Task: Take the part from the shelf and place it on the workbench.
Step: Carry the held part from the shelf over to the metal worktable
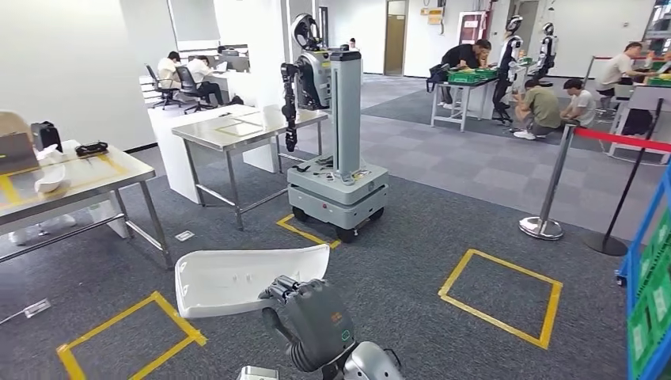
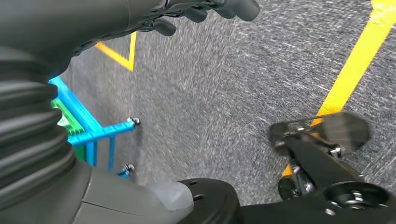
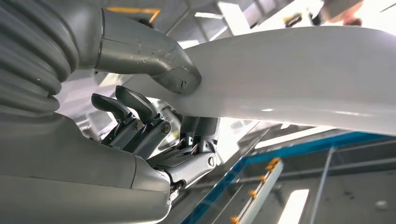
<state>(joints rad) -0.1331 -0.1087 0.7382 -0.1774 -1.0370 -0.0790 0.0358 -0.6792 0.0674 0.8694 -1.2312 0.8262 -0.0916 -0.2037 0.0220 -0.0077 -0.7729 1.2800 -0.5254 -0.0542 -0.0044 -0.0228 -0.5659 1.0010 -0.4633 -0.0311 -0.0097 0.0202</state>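
Workbench (image 1: 95, 178) sits way over at 9 o'clock. White part (image 1: 245, 277) is low center, gripped by the right hand (image 1: 312, 313); wrist cam shows thumb on top, fingers (image 3: 140, 105) underneath. Left hand (image 2: 196, 9) hangs over carpet, can't tell if it's clenched.

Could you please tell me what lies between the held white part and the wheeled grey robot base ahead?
In the head view, between the white part and the grey base lies grey carpet crossed by yellow floor tape.

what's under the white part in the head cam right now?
The right hand grips the white part from below at its near edge. Beneath is grey carpet and a yellow tape square; the floor directly under the part is hidden.
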